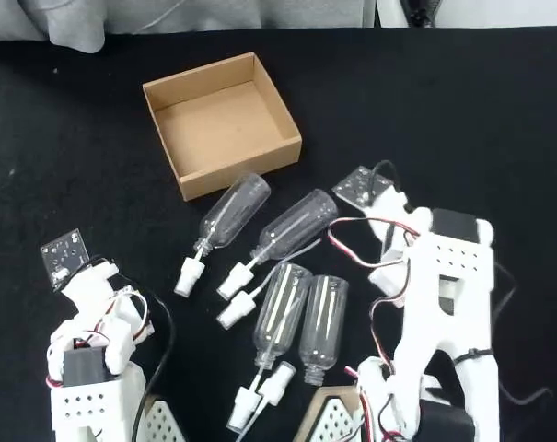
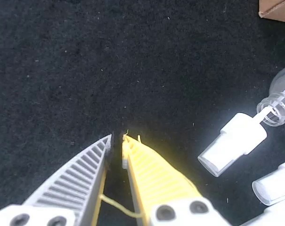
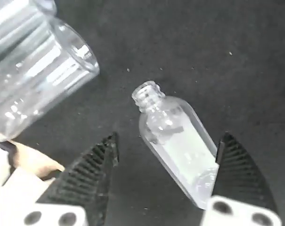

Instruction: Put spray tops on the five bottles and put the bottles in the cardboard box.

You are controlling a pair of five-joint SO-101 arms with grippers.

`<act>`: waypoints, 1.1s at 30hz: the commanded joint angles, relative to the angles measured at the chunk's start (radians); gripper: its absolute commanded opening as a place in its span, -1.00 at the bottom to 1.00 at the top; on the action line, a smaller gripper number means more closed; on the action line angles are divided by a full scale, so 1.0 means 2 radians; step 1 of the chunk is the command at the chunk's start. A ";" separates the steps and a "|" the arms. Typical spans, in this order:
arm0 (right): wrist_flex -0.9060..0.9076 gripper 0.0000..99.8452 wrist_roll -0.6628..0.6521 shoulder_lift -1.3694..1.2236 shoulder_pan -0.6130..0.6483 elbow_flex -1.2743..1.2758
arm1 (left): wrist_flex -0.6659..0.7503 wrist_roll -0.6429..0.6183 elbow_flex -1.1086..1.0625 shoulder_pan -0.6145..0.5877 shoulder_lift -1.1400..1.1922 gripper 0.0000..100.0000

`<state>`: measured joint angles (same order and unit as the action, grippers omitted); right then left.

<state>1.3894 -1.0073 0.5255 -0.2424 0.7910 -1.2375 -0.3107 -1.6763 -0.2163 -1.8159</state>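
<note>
step in hand looks like the first grab: right gripper has its jaws wide apart either side of an open-necked bottle lying on the black worktop, not clamped. left gripper is empty, jaws all but together, near an unfitted spray top. cardboard box holds nothing. next, imo — close on the bottle's body, keep the neck clear, then the left fetches a top.
</note>
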 commanded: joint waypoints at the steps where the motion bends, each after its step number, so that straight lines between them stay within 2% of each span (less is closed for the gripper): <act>1: 0.005 -0.41 -0.038 -0.003 -0.031 -0.027 | 0.002 0.001 -0.012 0.001 -0.002 -0.94; 6: 0.004 -0.41 -0.091 -0.003 -0.051 -0.027 | 0.002 0.001 -0.012 0.001 -0.002 -0.94; 16: 0.005 -0.41 -0.132 -0.003 -0.052 -0.024 | 0.002 0.001 -0.012 0.001 -0.002 -0.94; 33: 0.001 -0.41 -0.255 -0.003 -0.061 0.017 | 0.002 0.001 -0.012 0.001 -0.002 -0.94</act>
<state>1.3878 -1.4799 0.5240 -0.3237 0.8216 -1.2375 -0.3107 -1.6763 -0.2163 -1.8159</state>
